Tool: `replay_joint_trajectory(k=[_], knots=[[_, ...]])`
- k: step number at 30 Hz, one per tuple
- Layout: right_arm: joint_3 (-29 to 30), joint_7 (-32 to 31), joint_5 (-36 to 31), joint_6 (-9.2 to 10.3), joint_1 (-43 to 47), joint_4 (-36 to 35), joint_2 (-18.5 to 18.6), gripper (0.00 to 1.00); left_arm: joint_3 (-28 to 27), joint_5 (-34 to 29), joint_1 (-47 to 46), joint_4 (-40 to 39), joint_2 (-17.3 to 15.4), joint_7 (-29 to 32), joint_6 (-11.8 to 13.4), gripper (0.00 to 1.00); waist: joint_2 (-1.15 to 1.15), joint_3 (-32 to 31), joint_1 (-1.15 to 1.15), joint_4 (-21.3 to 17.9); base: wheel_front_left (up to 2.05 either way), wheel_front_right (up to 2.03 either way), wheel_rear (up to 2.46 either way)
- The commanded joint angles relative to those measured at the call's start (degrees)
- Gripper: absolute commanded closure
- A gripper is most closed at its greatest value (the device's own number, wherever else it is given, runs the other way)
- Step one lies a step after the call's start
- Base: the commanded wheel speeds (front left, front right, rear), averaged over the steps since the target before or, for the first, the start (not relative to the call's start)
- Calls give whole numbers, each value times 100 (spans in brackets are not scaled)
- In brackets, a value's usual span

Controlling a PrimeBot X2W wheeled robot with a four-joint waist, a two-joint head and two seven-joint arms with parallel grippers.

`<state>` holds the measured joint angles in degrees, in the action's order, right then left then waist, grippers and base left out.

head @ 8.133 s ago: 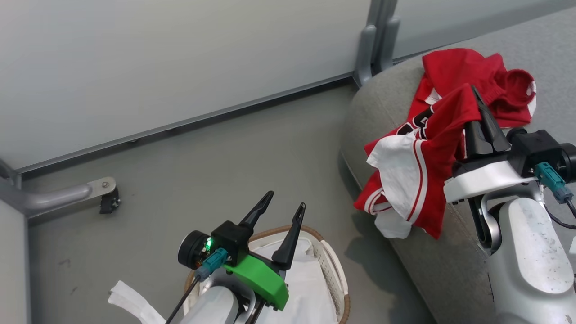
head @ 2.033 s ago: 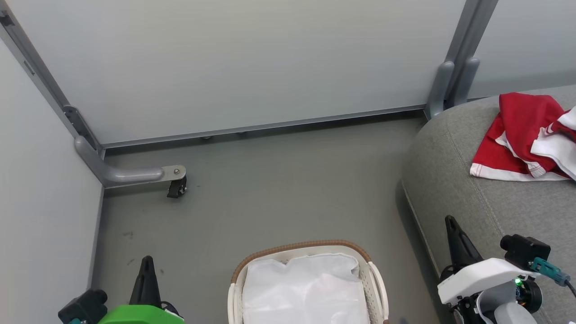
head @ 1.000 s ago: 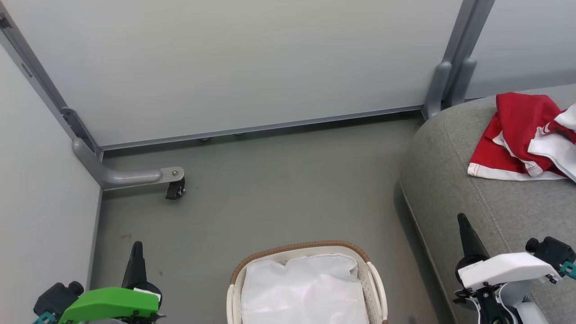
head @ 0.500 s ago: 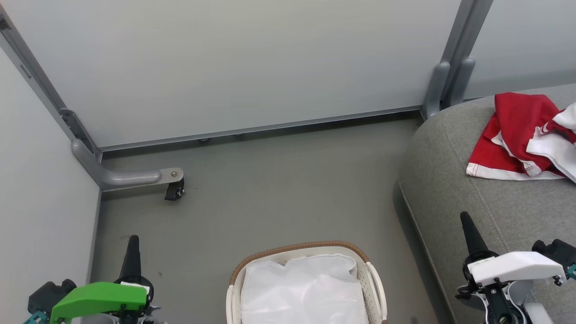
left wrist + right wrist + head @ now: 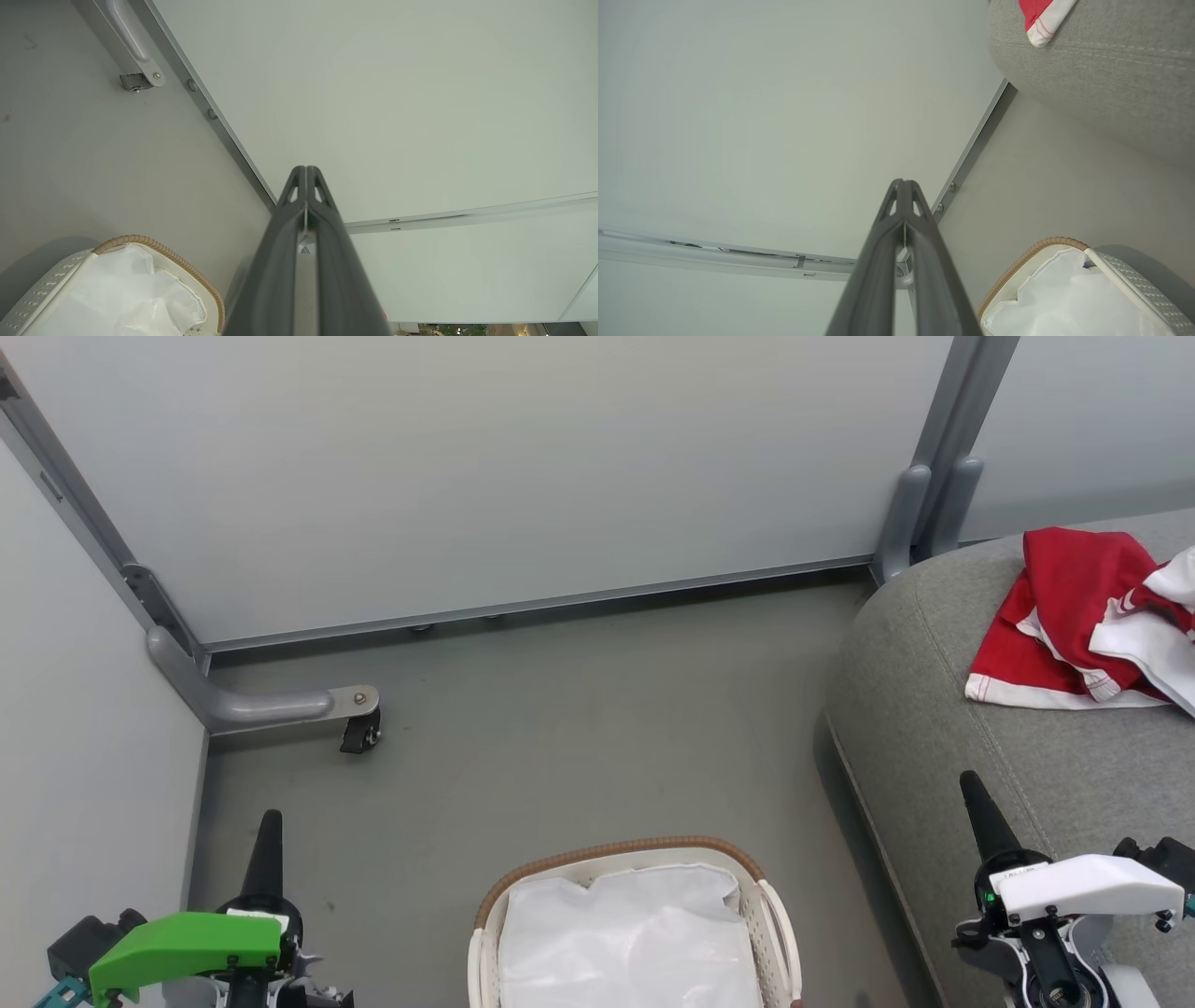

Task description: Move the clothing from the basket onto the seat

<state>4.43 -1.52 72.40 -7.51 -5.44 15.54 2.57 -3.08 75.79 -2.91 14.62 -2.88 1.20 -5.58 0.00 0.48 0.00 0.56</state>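
Note:
The red clothing (image 5: 1088, 616) with white panels lies bunched on the grey seat (image 5: 952, 728) at the right; a corner of the clothing (image 5: 1043, 18) lies on the seat (image 5: 1101, 65) in the right wrist view. The white basket (image 5: 775, 915) with a brown woven rim stands on the floor at bottom centre, holding just its white liner (image 5: 630, 933). My left gripper (image 5: 267, 821) is shut and empty at the lower left, left of the basket (image 5: 154, 247). At the lower right, over the seat's edge, my right gripper (image 5: 971, 784) is shut and empty.
Grey partition panels (image 5: 523, 467) close off the far side and the left. A caster foot (image 5: 359, 733) of the partition frame juts onto the grey floor (image 5: 579, 737) at the left. A grey post (image 5: 920, 504) stands by the seat's far corner.
The right gripper has sunk lower and stays shut; the left has risen slightly and closed. The clothing and the basket have not moved.

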Motion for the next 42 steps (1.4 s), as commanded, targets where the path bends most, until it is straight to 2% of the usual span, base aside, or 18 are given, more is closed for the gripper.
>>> replay_joint_trajectory(k=[1,42], knots=[[29,-44,160,2,-103,-59,33,100,-35,137,-148,-61,-42,35,-46,100,0,-1,0,-2,0,0,0],[217,-503,1957,4,-100,-163,46,100,-333,1653,-376,-66,-36,519,-206,100,0,-29,0,-53,0,0,0]])
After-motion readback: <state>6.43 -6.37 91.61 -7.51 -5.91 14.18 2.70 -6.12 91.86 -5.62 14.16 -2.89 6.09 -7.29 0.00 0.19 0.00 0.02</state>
